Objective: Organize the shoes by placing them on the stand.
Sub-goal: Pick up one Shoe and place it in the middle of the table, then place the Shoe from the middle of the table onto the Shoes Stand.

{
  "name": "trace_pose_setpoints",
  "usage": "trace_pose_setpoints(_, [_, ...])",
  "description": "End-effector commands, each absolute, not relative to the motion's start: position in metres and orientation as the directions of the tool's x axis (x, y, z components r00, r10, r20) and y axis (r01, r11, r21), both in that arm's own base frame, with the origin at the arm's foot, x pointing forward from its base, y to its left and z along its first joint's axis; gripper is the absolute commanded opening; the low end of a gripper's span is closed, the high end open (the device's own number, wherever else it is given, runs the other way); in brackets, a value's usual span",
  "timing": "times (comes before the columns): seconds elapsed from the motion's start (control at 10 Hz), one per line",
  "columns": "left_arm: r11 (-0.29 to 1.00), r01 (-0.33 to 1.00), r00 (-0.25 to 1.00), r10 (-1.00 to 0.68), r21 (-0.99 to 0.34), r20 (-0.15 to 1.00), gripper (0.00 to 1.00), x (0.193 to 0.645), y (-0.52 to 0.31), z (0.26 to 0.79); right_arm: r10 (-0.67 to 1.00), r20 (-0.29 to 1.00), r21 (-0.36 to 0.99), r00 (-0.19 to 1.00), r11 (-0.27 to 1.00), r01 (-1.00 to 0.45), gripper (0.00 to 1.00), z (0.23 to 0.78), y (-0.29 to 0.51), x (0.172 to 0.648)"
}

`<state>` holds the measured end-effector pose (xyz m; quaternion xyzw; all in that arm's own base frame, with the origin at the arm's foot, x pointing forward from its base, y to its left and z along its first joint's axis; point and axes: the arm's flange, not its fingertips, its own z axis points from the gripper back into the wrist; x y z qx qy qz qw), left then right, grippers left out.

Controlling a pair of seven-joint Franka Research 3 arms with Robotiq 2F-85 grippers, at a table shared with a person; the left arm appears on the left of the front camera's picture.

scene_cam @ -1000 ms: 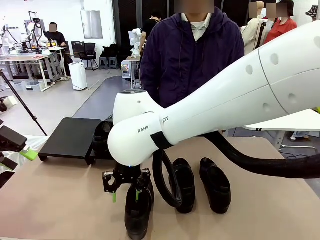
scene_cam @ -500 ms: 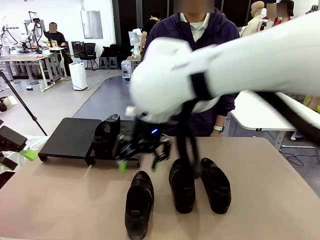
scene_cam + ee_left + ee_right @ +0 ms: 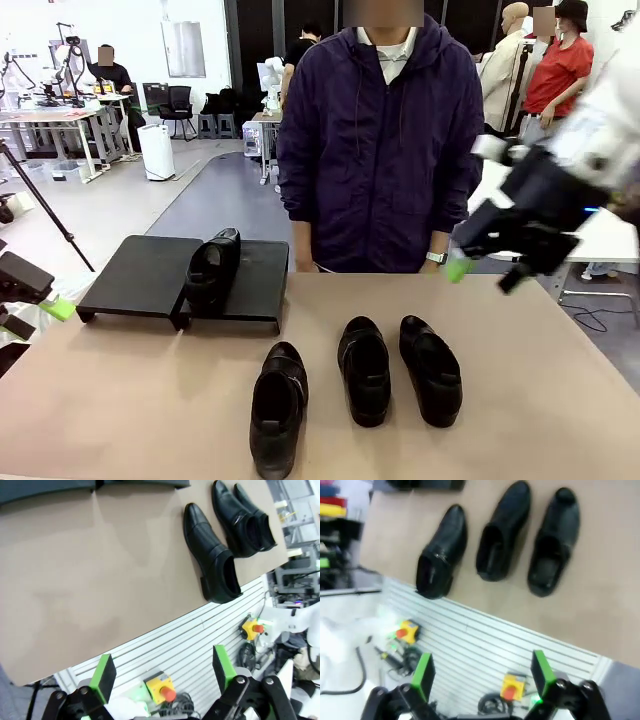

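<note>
One glossy black shoe (image 3: 212,268) lies on the low black stand (image 3: 140,272) at the table's far left, near where its two platforms join. Three more shoes lie toes away from me on the tan table: a left one (image 3: 277,405), a middle one (image 3: 365,368) and a right one (image 3: 431,368). My right gripper (image 3: 487,272) hangs blurred and open, high over the table's right side, holding nothing. Its wrist view looks down on the three shoes (image 3: 442,552) (image 3: 502,532) (image 3: 555,540). My left gripper (image 3: 35,317) is open at the left edge, and its wrist view shows the nearest shoe (image 3: 212,555).
A person in a dark purple jacket (image 3: 380,140) stands at the table's far edge, behind the shoes. A white table (image 3: 600,240) stands beyond on the right. The bare tan tabletop (image 3: 120,390) lies in front of the stand.
My right arm has swung up from over the left shoe and away to the right, empty. The shoes and the left gripper have not moved.
</note>
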<state>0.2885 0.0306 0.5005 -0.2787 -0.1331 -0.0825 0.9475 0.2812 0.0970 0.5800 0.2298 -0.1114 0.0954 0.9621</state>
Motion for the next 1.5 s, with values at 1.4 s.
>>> trace_pose_setpoints(1.4, [0.821,0.231,0.951,-0.077,-0.523,0.3,1.0,0.287,0.03,0.499,-0.071,0.232,0.519,0.97,0.853,-0.061,1.0,0.562,-0.024,0.233])
